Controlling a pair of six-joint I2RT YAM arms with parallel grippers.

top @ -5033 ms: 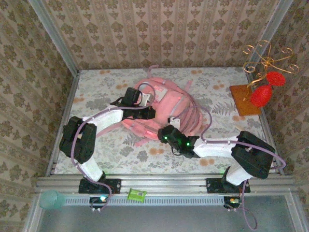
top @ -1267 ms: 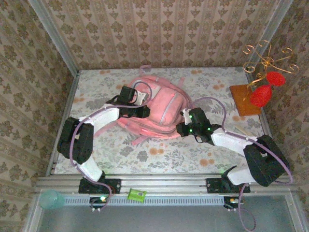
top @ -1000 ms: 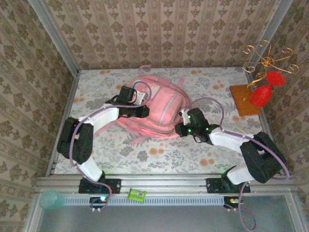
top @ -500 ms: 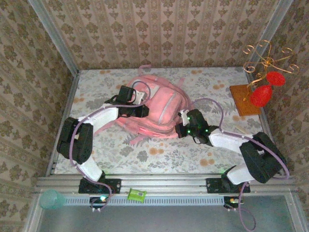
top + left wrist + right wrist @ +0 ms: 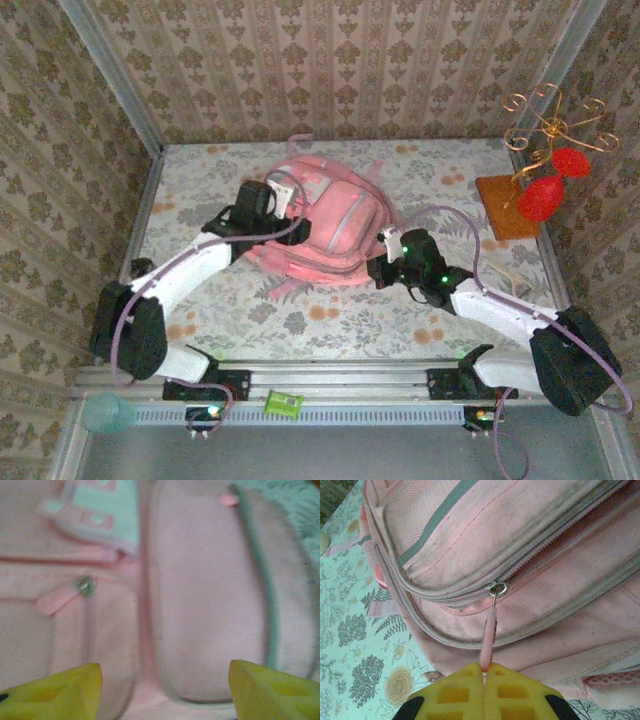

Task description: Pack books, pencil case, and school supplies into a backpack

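Floral table (image 5: 440,200), papered walls (image 5: 330,60) — left end effector (image 5: 165,690) spread; right end effector (image 5: 484,672) pinching backpack (image 5: 520,540) zip-pull (image 5: 489,640).

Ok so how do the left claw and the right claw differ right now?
The left claw stands open, its fingers wide apart with nothing between them; the right claw is shut on a pink zipper pull. The left claw faces the flat front of the backpack; the right claw is at its edge. Both have yellow fingers and are close to the backpack.
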